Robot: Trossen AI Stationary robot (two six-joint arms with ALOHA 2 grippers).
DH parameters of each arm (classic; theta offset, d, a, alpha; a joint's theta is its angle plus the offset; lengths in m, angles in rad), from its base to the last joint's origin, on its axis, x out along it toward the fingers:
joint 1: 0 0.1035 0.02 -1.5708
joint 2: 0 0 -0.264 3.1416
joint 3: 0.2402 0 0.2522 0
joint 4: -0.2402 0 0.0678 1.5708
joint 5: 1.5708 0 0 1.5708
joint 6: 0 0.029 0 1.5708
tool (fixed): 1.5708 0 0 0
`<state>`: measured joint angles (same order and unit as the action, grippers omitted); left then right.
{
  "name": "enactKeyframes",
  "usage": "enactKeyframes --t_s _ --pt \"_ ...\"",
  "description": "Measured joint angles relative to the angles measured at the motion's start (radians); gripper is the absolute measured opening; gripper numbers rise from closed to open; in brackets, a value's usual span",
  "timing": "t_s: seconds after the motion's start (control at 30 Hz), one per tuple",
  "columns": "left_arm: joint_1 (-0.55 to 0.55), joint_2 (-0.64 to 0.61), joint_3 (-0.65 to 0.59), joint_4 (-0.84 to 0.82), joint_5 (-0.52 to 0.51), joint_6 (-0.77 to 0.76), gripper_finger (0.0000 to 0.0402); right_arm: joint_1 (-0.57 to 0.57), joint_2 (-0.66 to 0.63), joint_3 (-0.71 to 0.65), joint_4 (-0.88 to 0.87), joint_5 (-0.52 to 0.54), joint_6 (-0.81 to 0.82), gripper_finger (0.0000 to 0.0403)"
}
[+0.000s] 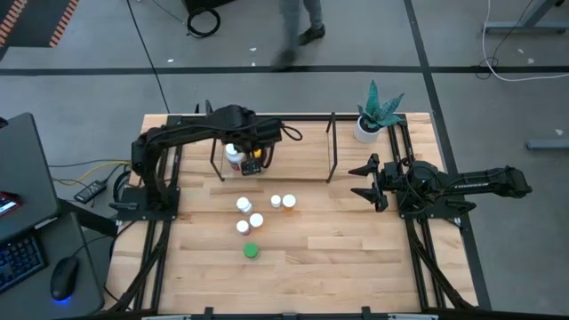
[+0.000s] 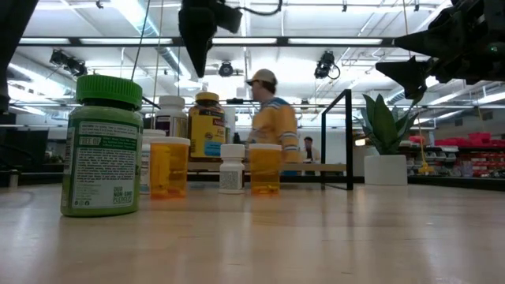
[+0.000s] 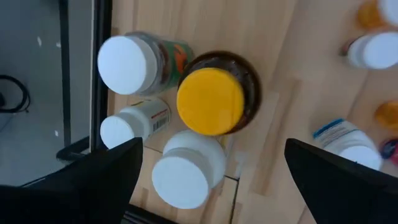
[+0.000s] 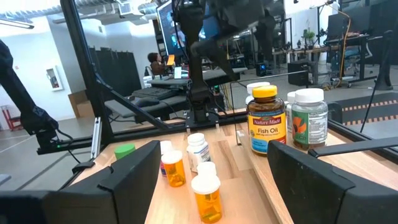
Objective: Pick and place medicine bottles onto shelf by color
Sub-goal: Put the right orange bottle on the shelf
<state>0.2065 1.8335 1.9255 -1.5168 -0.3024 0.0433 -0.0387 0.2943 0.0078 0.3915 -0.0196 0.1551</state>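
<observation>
Several medicine bottles stand upright in a cluster at the left end of the shelf (image 1: 302, 153): a brown one with a yellow cap (image 3: 211, 101), a clear one with a white cap (image 3: 127, 62), and two white ones (image 3: 186, 169) (image 3: 127, 127). My left gripper (image 3: 212, 149) hovers open above this cluster, pointing down, touching nothing. More bottles stand on the table in front of the shelf: orange ones (image 2: 170, 166) (image 2: 264, 168), small white ones (image 1: 244, 204) and a green one (image 1: 252, 251). My right gripper (image 1: 354, 180) waits open at the table's right, pointing level toward the bottles.
A white pot with a green plant (image 1: 369, 124) stands at the shelf's far right corner. The shelf's thin black uprights (image 1: 332, 147) rise beside the cluster. Bare wood lies between the loose bottles and my right gripper. A person (image 2: 272, 118) walks beyond the table's far edge.
</observation>
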Motion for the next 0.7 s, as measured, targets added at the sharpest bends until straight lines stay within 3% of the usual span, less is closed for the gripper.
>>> enactKeyframes --t_s 0.1,0.3,0.43,0.7 --pt "-0.029 -0.028 0.0 0.01 0.016 -0.033 0.0396 0.0 0.0 0.0 0.0 0.0 0.0 0.0303" --pt "-0.13 -0.048 0.0 0.078 0.144 -0.084 0.0396 0.0 0.0 0.0 0.0 0.0 0.0 0.0303" --pt "-0.21 -0.049 -0.028 0.137 0.149 -0.084 0.0396 0.0 0.0 0.0 0.0 0.0 0.0 0.0303" --pt "-0.264 -0.145 -0.363 0.335 0.123 -0.093 0.0373 0.0 0.0 0.0 0.0 0.0 0.0 0.0303"
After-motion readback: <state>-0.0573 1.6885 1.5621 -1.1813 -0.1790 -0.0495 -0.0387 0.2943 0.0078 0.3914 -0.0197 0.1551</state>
